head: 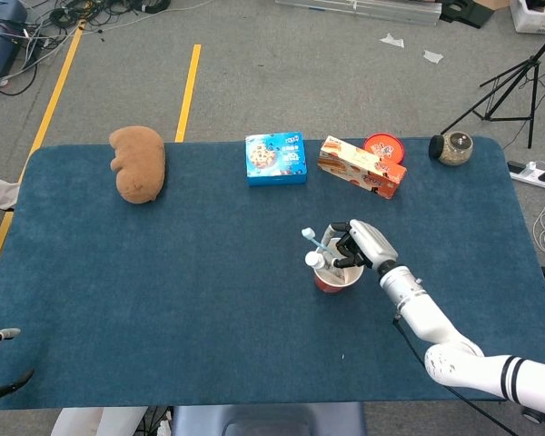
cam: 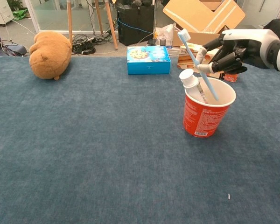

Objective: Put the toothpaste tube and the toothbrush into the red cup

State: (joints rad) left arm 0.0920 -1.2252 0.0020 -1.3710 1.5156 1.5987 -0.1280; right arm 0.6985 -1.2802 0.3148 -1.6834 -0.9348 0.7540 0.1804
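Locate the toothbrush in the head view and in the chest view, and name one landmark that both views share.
Head view: toothbrush right of centre, slanting up-left from the red cup, held by the right hand.
Chest view: toothbrush upper right, bristles up, lower end inside the red cup.
Shared landmark: the blue box behind the cup.

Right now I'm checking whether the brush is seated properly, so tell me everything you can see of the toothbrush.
The toothbrush is light blue, looks like plastic, with a white bristled head at its upper end. It stands tilted, head up and leaning left, its lower end dipped inside the red cup. The right hand pinches it partway along the handle, above the cup's rim. It passes close beside the toothpaste tube already in the cup; whether the two touch, or whether its tip reaches the cup's bottom, cannot be seen.
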